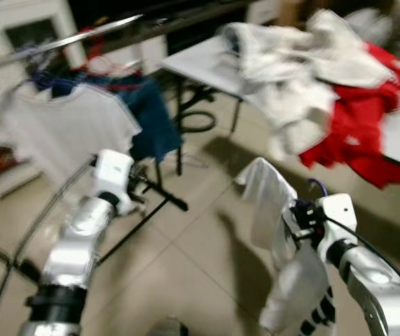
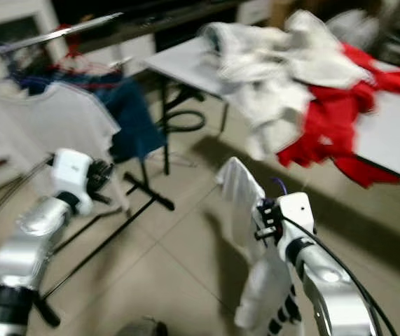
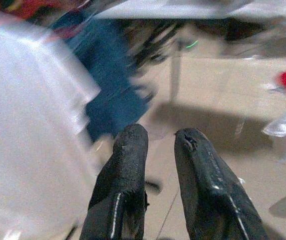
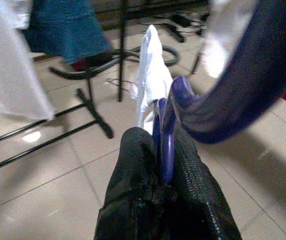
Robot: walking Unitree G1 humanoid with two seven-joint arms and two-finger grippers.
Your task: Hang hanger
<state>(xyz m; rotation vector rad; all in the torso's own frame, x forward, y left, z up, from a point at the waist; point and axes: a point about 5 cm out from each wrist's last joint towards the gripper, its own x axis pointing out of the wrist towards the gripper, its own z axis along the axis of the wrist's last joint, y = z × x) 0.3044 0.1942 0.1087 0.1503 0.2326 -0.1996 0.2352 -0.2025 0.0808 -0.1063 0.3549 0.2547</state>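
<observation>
My right gripper (image 4: 164, 140) is shut on the neck of a dark blue hanger (image 4: 243, 85), whose hook curves up close to the camera. A white garment (image 1: 266, 196) hangs from that hanger, low over the tiled floor at the right. To the left stands a clothes rack with a metal rail (image 1: 66, 40); a white T-shirt (image 1: 66, 129) and a blue garment (image 1: 150, 115) hang on it. My left gripper (image 3: 160, 137) is raised near the white T-shirt, open, with nothing between its fingers. The picture is blurred.
A white table (image 1: 192, 63) at the back right holds a heap of white clothes (image 1: 305, 63) and red clothes (image 1: 368, 126). The rack's black floor legs (image 1: 150, 210) stretch across the tiles between my arms. A white cabinet (image 1: 17, 28) stands behind the rack.
</observation>
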